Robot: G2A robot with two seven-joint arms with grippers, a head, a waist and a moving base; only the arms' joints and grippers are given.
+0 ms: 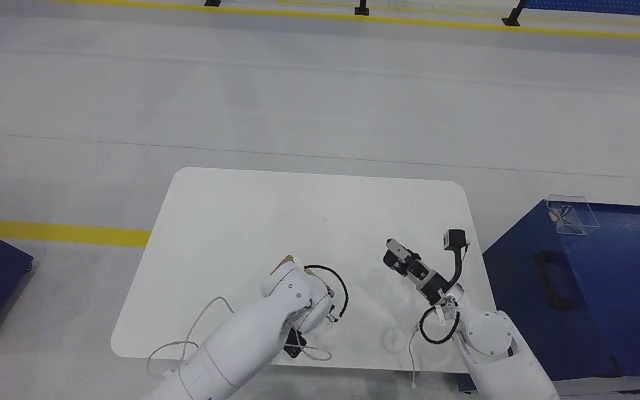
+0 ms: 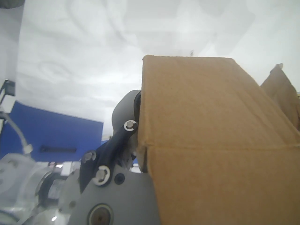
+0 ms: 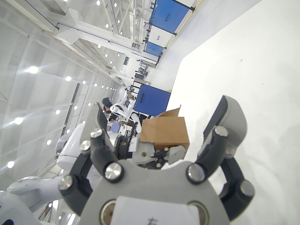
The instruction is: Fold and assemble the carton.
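1. The left end effector (image 2: 135, 108) is closed on the carton (image 2: 206, 122). One finger (image 2: 127, 118) lies flat against a side wall and the other is hidden behind the cardboard, so I take it that the wall is pinched between them
2. The right end effector (image 3: 161, 103) is spread wide with nothing in it. It faces the carton from nearby and does not touch it
3. The carton is well in from the near edge of the counter (image 1: 300, 210), about midway along it. The right end effector is further to the right. I cannot tell whether the carton rests on the counter or is held just clear of it
4. The body looks already squared up into a box, with crisp side walls, while a flap (image 3: 172, 113) stands open at the end away from the holding arm
5. My read is that the erecting is done and closing the flaps is the step in hand
6. The next move seems to fall to the left end effector. It should open and let go of the carton
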